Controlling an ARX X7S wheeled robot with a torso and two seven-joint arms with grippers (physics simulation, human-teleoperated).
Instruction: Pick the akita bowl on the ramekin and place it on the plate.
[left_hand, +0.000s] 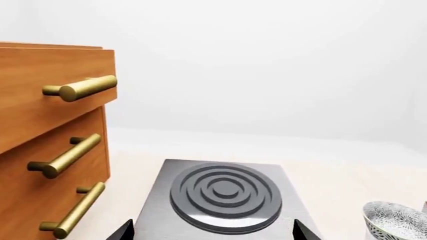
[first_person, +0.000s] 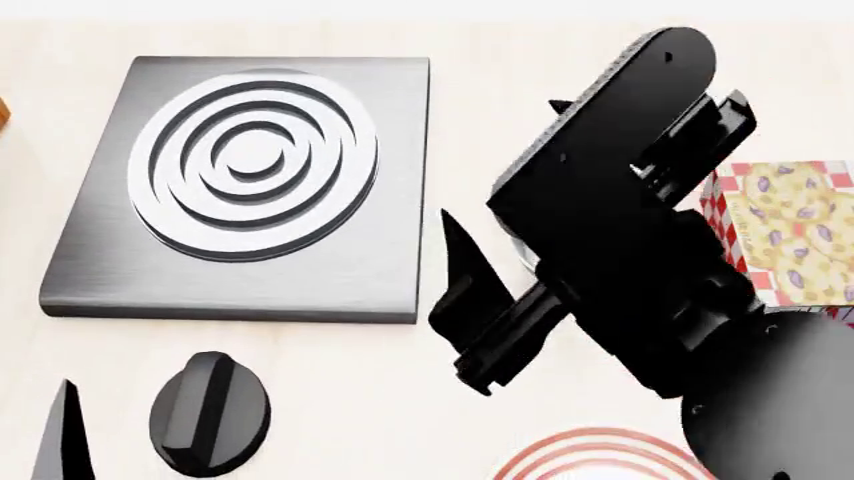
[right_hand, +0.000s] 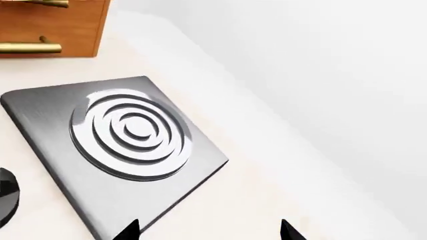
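Parts of two akita bowls show in the head view, at the edges of the right gripper, and one in the left wrist view: a speckled grey-and-white rim at the frame's edge, on the pale counter right of the stove plate (left_hand: 223, 197); whether it is the one on the ramekin cannot be told, as what it sits on is cut off. In the head view the plate (first_person: 594, 458) shows as red rings at the near edge, partly under the right arm (first_person: 627, 230). The right gripper (first_person: 470, 300) hangs between the stove plate and the plate, its dark fingertips spread apart with nothing between them. The left gripper (left_hand: 213, 231) also shows two separated tips, holding nothing. A black knob (first_person: 210, 412) lies near the stove plate, a wooden drawer cabinet (left_hand: 47, 145) with brass handles stands to the left, and a red-checked box (first_person: 787, 230) sits at the far right.
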